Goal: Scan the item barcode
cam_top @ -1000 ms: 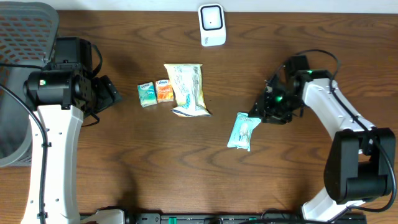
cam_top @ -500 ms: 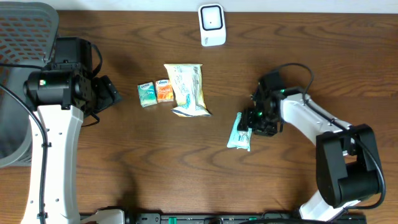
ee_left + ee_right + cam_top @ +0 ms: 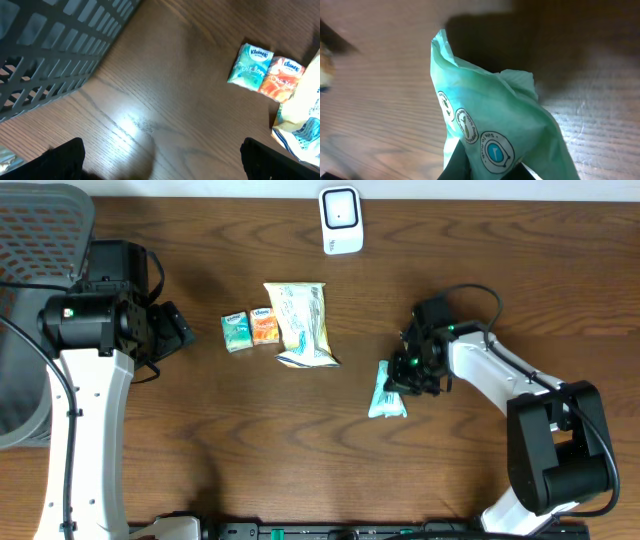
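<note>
The item is a light green plastic packet [image 3: 386, 392] lying on the wooden table right of centre. My right gripper [image 3: 404, 374] is shut on its upper right end. In the right wrist view the packet [image 3: 490, 120] bunches up between the dark fingers [image 3: 456, 164], with round printed logos facing the camera and no barcode showing. The white scanner [image 3: 341, 220] stands at the table's far edge, centre. My left gripper [image 3: 182, 329] hovers at the left, open and empty, its fingertips [image 3: 64, 156] wide apart over bare wood.
A green tissue pack [image 3: 236, 332], an orange tissue pack [image 3: 264, 326] and a pale snack bag [image 3: 300, 325] lie left of centre. A grey mesh basket [image 3: 30, 240] stands at the far left, close to the left arm.
My right gripper moved left onto the green packet and shut on its end. The packet has bunched up and turned slightly. The left arm has not moved.
</note>
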Tool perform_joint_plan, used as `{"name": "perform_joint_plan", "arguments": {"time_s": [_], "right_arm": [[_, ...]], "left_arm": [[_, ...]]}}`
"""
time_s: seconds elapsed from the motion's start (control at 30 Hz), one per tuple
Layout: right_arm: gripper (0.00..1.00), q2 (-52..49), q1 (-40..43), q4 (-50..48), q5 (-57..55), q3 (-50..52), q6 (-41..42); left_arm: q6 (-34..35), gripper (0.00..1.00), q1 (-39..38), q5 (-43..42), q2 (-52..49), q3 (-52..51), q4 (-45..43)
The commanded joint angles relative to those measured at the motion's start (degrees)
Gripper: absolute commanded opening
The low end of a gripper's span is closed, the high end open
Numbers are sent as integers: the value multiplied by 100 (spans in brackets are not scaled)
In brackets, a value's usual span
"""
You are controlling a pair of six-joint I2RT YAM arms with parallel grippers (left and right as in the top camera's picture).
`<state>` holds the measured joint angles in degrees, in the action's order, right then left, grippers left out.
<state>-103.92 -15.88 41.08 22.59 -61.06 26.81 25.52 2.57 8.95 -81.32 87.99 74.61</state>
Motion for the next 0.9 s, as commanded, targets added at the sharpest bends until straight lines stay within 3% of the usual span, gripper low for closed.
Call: {"name": "perform_joint_plan", "arguments": {"time_s": [0.0, 0.3, 0.53, 0.7, 0.87], "right_arm": [[1, -24, -52, -20, 4, -684, 31], [1, -170, -24, -155, 4, -2656, -201], [1, -1246, -20, -282, 214, -4686, 61], [1, -2535, 0, -1132, 822, -6081, 433], [1, -3353, 46, -2496, 1174, -6428, 671]], "left_arm": [[52, 98, 26, 57, -26, 0, 15], [52, 98, 26, 57, -26, 0, 15], [52, 98, 26, 57, -26, 0, 15], [52, 98, 26, 57, -26, 0, 15], [52, 98, 26, 57, -26, 0, 15]]}}
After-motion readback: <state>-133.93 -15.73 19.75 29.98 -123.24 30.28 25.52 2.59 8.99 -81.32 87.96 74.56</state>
